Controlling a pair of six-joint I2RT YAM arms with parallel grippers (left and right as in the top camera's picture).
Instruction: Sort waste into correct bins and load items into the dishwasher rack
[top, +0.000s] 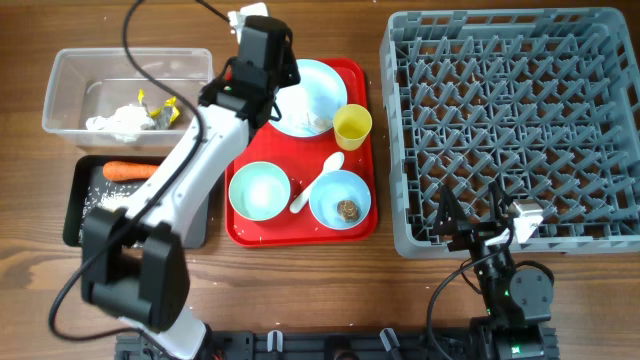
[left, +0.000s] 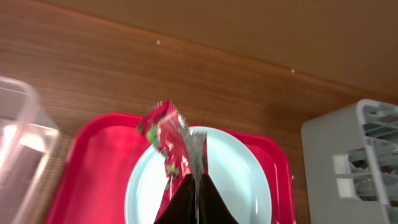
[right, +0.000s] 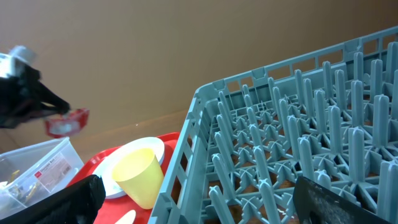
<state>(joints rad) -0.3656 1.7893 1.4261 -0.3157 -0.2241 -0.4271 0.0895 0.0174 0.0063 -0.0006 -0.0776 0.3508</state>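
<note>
The red wrapper (left: 165, 134) is hanging over the light-blue plate (left: 242, 180) on the red tray (left: 99, 143), with the left claw (left: 197, 177) clamping its lower end (the clear tub (left: 18, 155) is sitting just left). The right claw (top: 470, 212) is gaping wide at the dishwasher rack's (top: 510, 120) front edge.

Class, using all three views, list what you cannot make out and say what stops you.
Left wrist: the red wrapper has blurred print, and the light-blue plate is cut off by the bottom edge.
Overhead: that wrapper is hidden under the left arm.
Overhead: the same arm covers part of the black tray.
Overhead: the brown lump in the light-blue bowl is too small to identify.
</note>
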